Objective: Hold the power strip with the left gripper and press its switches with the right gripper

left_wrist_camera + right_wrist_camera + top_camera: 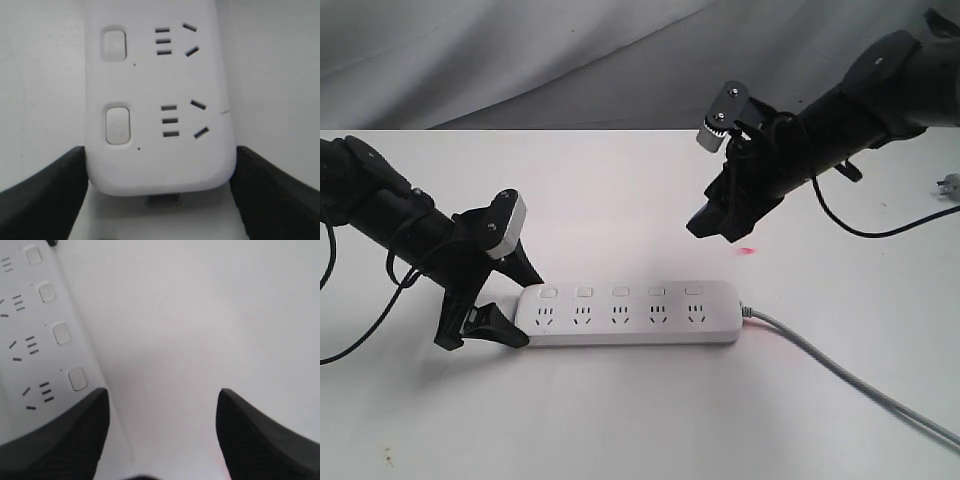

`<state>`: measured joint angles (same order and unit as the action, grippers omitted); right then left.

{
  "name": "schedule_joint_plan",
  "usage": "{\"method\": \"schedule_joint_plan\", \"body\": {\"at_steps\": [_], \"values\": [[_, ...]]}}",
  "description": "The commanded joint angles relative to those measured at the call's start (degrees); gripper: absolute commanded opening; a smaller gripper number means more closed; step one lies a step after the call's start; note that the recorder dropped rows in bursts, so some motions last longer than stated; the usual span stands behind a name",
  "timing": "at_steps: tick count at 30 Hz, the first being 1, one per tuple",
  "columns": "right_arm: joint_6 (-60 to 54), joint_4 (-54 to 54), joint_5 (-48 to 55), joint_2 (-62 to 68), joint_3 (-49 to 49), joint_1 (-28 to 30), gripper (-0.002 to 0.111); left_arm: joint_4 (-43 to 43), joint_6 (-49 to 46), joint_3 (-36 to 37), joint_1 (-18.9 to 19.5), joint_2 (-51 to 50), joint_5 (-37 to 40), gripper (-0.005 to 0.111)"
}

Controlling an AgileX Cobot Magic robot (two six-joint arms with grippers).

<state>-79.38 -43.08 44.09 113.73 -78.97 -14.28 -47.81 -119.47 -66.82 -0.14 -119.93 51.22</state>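
The white power strip (pixel 630 318) lies flat on the table with its switches (pixel 620 291) in a row along its far edge. My left gripper (pixel 532 313) straddles its left end, one black finger on each long side. In the left wrist view both fingers (pixel 55 190) press against the strip's (pixel 160 90) sides, and two switches (pixel 118 124) show. My right gripper (pixel 712 230) hangs open above the table, behind the strip's right part and apart from it. The right wrist view shows that gripper (pixel 162 392) holding nothing, with several switches (pixel 77 378) off to one side.
The grey cord (pixel 840 375) runs from the strip's right end to the front right edge. A small plug (pixel 948 185) lies at the far right. A red light spot (pixel 747 250) sits on the white table (pixel 620 420) under the right gripper. Grey cloth hangs behind.
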Motion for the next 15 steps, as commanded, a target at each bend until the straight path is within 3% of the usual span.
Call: {"method": "schedule_joint_plan", "body": {"at_steps": [1,9,15], "values": [[1.2,0.2,-0.1,-3.6,0.2,0.3,0.057,1.3,-0.1,0.0,0.0,-0.2,-1.8,0.052],[5.2,2.9,-0.1,-12.9,0.2,0.4,0.056,1.3,-0.1,0.0,0.0,-0.2,-1.8,0.052],[17.9,15.7,1.1,-21.8,0.2,0.4,0.05,1.3,-0.1,0.0,0.0,-0.2,-1.8,0.052]]}}
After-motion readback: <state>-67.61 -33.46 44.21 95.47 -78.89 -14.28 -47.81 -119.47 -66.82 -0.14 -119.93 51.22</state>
